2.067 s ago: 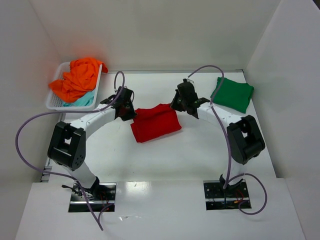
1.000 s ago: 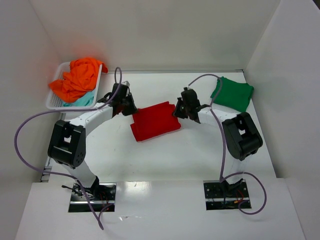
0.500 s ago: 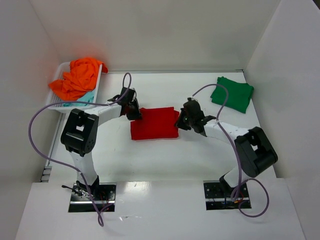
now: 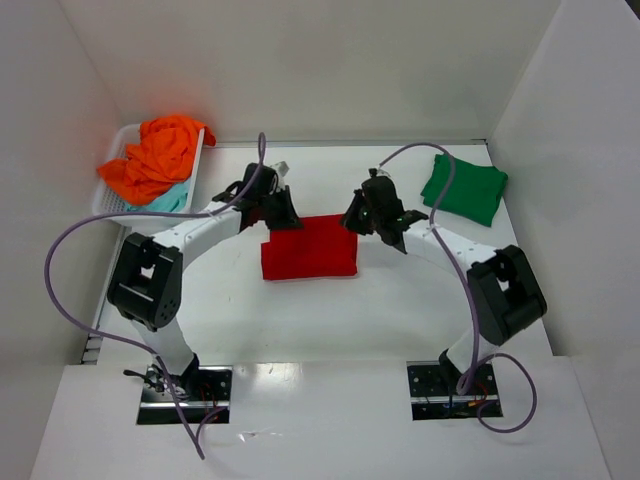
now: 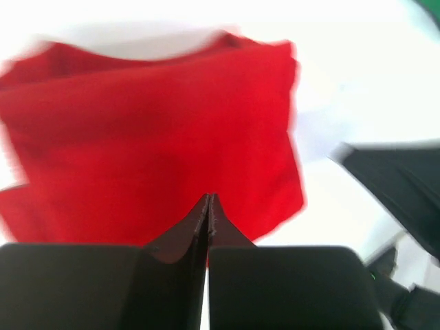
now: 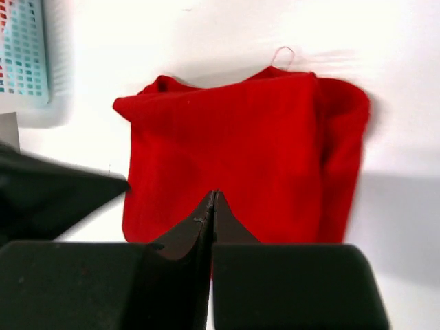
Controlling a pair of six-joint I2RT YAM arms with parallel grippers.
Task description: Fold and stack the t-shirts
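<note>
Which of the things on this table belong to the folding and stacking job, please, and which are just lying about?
Belong to the job:
- red t-shirt, folded, mid-table
- green t-shirt, folded, far right
- orange t-shirt and pale teal t-shirt, crumpled in the white basket

Just lying about:
- white basket itself, only a holder for the unfolded shirts

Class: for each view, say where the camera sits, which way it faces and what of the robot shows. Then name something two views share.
Top external: above and behind the bases, looking down at the table; both arms show, flanking the red t-shirt.
Left wrist: on the left arm, looking past the shut left gripper at that shirt.
Right wrist: on the right arm, facing the same shirt past the shut right gripper.
Shared: the red t-shirt.
</note>
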